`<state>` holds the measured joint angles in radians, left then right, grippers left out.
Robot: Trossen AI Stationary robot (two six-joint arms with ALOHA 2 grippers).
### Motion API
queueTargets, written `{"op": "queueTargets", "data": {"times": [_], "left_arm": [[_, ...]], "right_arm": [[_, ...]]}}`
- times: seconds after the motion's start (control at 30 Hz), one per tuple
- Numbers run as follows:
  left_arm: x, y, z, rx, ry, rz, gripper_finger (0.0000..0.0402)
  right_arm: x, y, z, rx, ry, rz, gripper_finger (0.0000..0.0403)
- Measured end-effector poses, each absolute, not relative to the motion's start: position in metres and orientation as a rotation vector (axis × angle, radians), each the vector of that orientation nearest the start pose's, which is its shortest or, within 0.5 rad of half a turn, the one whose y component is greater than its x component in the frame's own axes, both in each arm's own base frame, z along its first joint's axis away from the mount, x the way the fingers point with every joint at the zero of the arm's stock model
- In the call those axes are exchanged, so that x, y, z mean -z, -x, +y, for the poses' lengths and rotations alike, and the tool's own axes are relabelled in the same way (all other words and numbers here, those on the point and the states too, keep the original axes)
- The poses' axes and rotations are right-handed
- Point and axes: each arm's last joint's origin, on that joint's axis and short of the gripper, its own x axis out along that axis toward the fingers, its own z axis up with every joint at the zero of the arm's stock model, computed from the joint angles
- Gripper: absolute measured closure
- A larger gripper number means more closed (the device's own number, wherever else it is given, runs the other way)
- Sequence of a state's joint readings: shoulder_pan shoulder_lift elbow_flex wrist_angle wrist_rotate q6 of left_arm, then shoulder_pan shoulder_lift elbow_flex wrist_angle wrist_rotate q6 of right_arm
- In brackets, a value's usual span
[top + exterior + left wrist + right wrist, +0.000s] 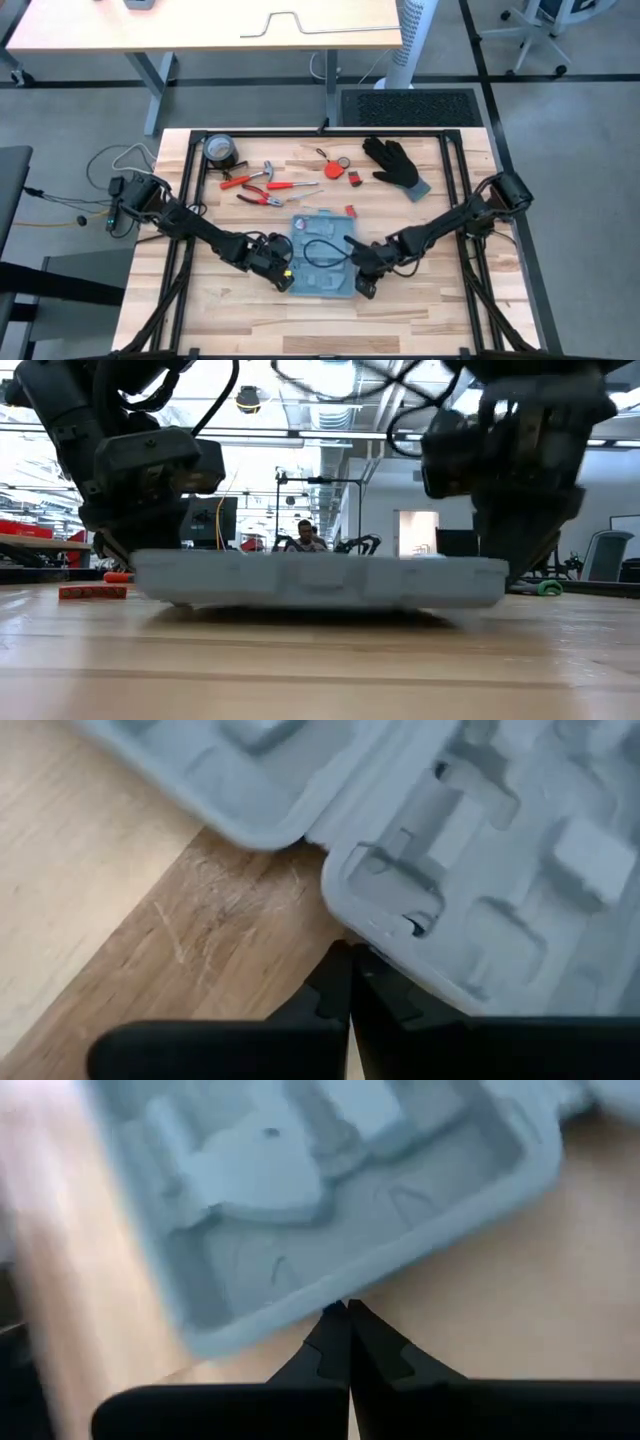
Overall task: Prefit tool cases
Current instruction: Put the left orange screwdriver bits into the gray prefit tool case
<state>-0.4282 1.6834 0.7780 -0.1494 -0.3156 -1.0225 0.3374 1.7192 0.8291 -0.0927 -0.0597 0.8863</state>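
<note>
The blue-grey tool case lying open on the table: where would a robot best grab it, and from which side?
Probably by its thin outer rim, from the long sides. The tool case lies flat and open, too broad to span, and the left gripper and right gripper sit shut at its opposite edges.

The tool case (pixel 322 256) is a flat, blue-grey plastic rectangle with rounded corners, lying open on the wooden desk (pixel 420 310), in the near middle of the top. Its inside faces up and shows moulded grey recesses of differing shapes. In the left wrist view its two halves (pixel 480 850) meet at a seam, their rounded corners side by side. In the low view the case (pixel 320 582) rests level on the desk, low and wide, with a pale side wall. In the right wrist view a rounded corner and raised rim (pixel 330 1210) show above the bare wood.
</note>
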Motion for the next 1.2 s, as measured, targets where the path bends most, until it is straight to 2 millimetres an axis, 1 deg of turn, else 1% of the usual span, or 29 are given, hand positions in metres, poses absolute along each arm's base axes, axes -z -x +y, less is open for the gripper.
{"op": "queueTargets", "data": {"times": [0.07, 0.17, 0.3, 0.5, 0.73, 0.83, 0.9, 0.97, 1.1, 1.2], "left_arm": [[-0.127, -0.271, -0.114, -0.399, 0.548, 0.919, 0.0402], [-0.127, -0.271, -0.114, -0.399, 0.546, 0.921, 0.0401], [-0.127, -0.270, -0.117, -0.399, 0.558, 0.919, 0.0401], [-0.127, -0.266, -0.126, -0.396, 0.579, 0.915, 0.0401], [-0.127, -0.264, -0.129, -0.396, 0.585, 0.921, 0.0401], [-0.131, -0.262, -0.130, -0.385, 0.590, 0.925, 0.0401], [-0.138, -0.257, -0.130, -0.371, 0.595, 0.926, 0.0401], [-0.153, -0.252, -0.128, -0.365, 0.604, 0.897, 0.0401], [-0.190, -0.232, -0.123, -0.383, 0.603, 0.788, 0.0401], [-0.225, -0.214, -0.116, -0.350, 0.617, 0.656, 0.0401]], "right_arm": [[-0.134, -0.295, 0.114, 0.044, -0.678, 1.046, 0.0402], [-0.134, -0.294, 0.124, 0.033, -0.701, 1.034, 0.0402], [-0.132, -0.291, 0.125, 0.069, -0.691, 1.044, 0.0403], [-0.128, -0.290, 0.112, 0.133, -0.655, 1.086, 0.0403], [-0.130, -0.299, 0.091, 0.079, -0.645, 1.074, 0.0403], [-0.131, -0.293, 0.083, 0.124, -0.626, 1.135, 0.0403], [-0.142, -0.285, 0.081, 0.134, -0.597, 1.147, 0.0403], [-0.159, -0.277, 0.080, 0.125, -0.570, 1.125, 0.0403], [-0.200, -0.255, 0.072, 0.120, -0.562, 1.049, 0.0403], [-0.232, -0.236, 0.065, 0.114, -0.572, 0.937, 0.0403]]}}
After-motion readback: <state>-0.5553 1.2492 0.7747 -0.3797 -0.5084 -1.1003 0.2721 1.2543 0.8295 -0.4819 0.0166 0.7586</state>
